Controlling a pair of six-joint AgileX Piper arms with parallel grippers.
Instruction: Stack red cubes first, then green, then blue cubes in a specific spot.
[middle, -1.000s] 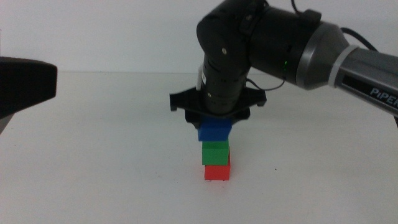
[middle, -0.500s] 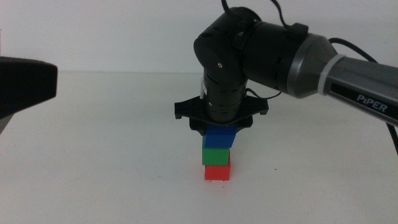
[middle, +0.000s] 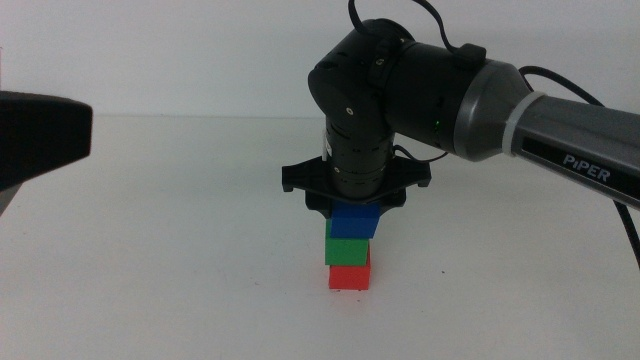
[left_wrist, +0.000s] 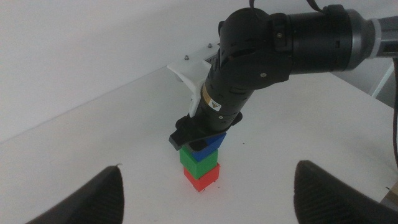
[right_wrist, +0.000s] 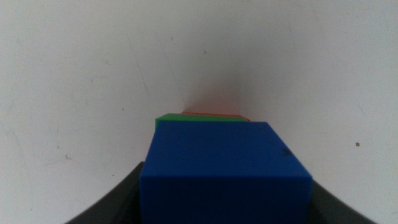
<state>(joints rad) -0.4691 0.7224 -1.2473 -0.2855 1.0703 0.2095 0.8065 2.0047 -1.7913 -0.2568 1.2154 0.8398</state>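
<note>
Blue cube (middle: 354, 221) between right gripper (middle: 355, 205) jaws, clamped from both sides, resting flat on green cube (middle: 349, 250). Green sits on red cube (middle: 349, 277); upper two slightly offset from red. Stack axis vertical, directly below jaws. Left gripper (left_wrist: 208, 196) high above table, away from stack, jaws spread wide, holding nothing. Plain white table (middle: 180, 260), few faint specks; white wall (middle: 200, 50) behind.

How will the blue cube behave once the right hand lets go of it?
The blue cube has flat faces and looks rigid, so it probably won't roll. It sits slightly offset on the green cube, so it might tip if nudged. The right hand grips it; a sideways pull-off could topple the narrow stack.
</note>
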